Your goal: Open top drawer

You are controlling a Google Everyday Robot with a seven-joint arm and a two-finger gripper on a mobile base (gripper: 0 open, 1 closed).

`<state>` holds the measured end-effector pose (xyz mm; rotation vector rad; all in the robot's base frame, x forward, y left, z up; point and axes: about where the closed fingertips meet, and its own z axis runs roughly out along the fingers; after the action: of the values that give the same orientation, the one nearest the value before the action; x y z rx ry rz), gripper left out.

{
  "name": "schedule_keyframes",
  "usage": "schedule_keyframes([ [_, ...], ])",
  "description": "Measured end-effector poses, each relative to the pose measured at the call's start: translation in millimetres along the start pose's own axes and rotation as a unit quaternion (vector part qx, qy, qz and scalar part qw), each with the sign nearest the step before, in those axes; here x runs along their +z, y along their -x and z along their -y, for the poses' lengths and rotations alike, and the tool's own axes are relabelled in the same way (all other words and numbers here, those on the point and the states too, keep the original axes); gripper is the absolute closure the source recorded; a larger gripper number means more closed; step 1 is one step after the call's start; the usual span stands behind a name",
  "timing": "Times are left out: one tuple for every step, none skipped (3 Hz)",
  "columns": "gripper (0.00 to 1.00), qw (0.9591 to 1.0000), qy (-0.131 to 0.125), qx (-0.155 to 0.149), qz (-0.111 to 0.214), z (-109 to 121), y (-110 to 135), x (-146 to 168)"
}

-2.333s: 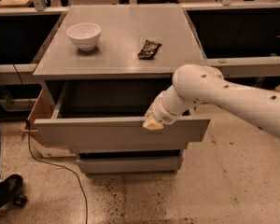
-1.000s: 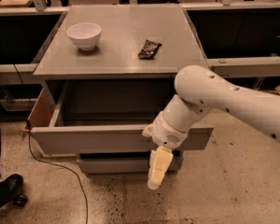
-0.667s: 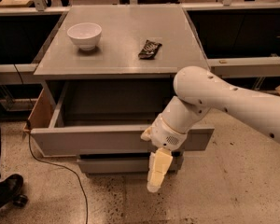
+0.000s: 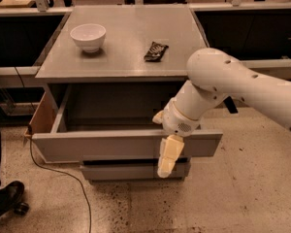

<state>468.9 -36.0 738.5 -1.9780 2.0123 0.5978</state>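
Note:
The top drawer [image 4: 111,147] of the grey cabinet is pulled well out; its wide flat grey front faces me and its grey inside shows as bare. My gripper [image 4: 168,158] hangs from the white arm in front of the right part of the drawer front, pointing down, its cream fingers over the front and the smaller drawer front below [image 4: 131,171]. It holds nothing that I can see.
A white bowl [image 4: 88,37] and a dark snack packet [image 4: 155,51] lie on the cabinet top [image 4: 121,47]. A cable [image 4: 63,178] runs over the speckled floor at the left. A dark shoe [image 4: 7,198] shows at the lower left. Benches stand behind.
The drawer has come further out than 2.3 s ago. The gripper has left the drawer's top edge and dropped in front of it; it has since risen a little.

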Motion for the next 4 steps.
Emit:
schedule_keyframes([
  [0.00,0.9998,-0.016,0.010,0.004,17.1,-8.5,14.0],
  [0.00,0.9996,-0.018,0.021,0.010,23.9,-17.6,32.4],
  [0.00,0.9993,-0.010,0.034,0.009,23.8,-29.2,50.0],
  [0.25,0.9993,0.006,0.035,0.010,11.5,-29.8,52.4],
])
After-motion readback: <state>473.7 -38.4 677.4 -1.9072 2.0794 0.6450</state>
